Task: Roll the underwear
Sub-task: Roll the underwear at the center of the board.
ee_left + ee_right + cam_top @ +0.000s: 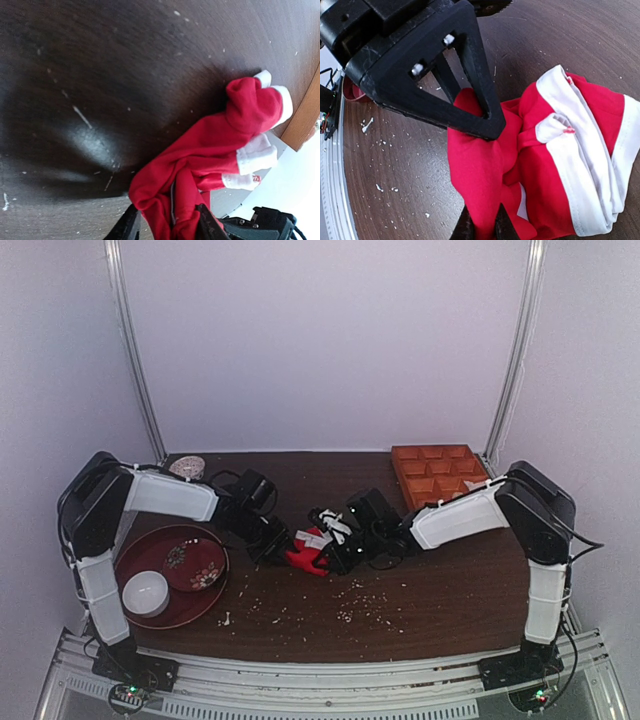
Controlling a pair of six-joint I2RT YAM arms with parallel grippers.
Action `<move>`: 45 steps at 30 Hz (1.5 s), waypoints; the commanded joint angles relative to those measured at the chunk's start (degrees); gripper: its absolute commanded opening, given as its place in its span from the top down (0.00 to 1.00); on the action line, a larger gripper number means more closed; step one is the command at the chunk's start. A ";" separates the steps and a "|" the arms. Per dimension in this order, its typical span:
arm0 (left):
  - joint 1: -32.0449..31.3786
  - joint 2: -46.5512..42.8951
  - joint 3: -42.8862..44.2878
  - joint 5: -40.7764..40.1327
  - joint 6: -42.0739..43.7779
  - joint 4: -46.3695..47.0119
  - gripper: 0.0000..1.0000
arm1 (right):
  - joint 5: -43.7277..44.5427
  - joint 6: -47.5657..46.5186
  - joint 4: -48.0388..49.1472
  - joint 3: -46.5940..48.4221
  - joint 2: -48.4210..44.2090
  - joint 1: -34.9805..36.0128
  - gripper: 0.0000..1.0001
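Here the bright red fabric boxer briefs with white trim lie bunched at the centre of the dark wooden desk, not yet a tidy roll, so most rolling seems left. The left hand clamps them from 9 o'clock, the right hand pinches from 3 o'clock, both arms low.

A lab test booth: white walls, aluminium posts.

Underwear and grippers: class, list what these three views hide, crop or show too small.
Top view: underwear too small, partly covered by both grippers; folds unreadable.
Left wrist view: left gripper cropped by bottom edge.
Right wrist view: right gripper cropped by bottom edge.
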 commanded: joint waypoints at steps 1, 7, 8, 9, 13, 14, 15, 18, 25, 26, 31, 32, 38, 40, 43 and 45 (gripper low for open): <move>1.04 -1.82 0.63 -2.50 1.14 -2.75 0.64 | -1.40 5.42 6.26 -3.73 -1.65 -0.29 1.00; 1.26 -1.56 1.63 -2.67 1.68 -3.37 0.64 | 0.90 9.88 10.94 -8.28 -2.45 -0.61 1.00; 1.32 -1.68 1.78 -2.76 1.75 -3.42 0.65 | 1.44 10.93 12.27 -9.35 -2.54 -0.72 1.00; 1.38 -1.84 1.82 -3.10 1.89 -3.54 0.65 | 2.07 12.10 13.82 -10.47 -2.71 -0.79 1.00; 1.58 -2.26 2.19 -3.16 2.87 -3.34 0.64 | 2.69 15.82 19.98 -13.57 -2.79 -0.95 1.00; 1.62 -2.27 2.17 -2.93 3.02 -3.18 0.64 | 2.83 16.74 20.97 -13.79 -2.63 -0.95 1.00; 1.70 -2.35 2.21 -2.74 3.29 -2.90 0.64 | 2.95 17.56 21.67 -13.79 -2.40 -0.96 1.00; 1.76 -2.44 2.61 -2.67 3.84 -3.25 0.64 | 1.86 19.99 22.58 -12.54 -1.53 -1.65 1.00; 2.05 -2.57 2.72 -2.41 3.95 -3.29 0.64 | -3.96 27.39 24.17 -8.04 1.94 -4.90 1.00; 2.05 -2.61 2.73 -2.39 3.89 -3.22 0.64 | -4.92 28.25 24.41 -7.66 2.48 -5.37 1.00; 2.02 -2.63 2.54 -2.33 3.61 -2.79 0.64 | -8.02 34.52 27.78 -7.49 5.05 -7.48 1.00; 2.05 -2.62 2.59 -2.34 3.54 -2.89 0.64 | -9.14 36.16 28.43 -7.21 5.82 -7.97 1.00; 2.14 -2.92 2.71 -3.09 3.84 -3.13 0.58 | -14.69 45.20 31.84 -4.50 10.81 -10.25 1.00; 2.42 -3.13 3.02 -3.58 4.39 -3.75 0.55 | -15.23 44.92 30.81 -3.89 10.88 -10.35 1.00; 3.12 -3.87 3.36 -4.52 5.22 -4.73 0.52 | -15.87 43.55 27.61 -2.75 10.71 -10.46 1.00; 3.74 -4.77 3.31 -5.48 5.79 -5.37 0.52 | -16.43 43.46 26.04 -1.92 10.84 -10.76 1.00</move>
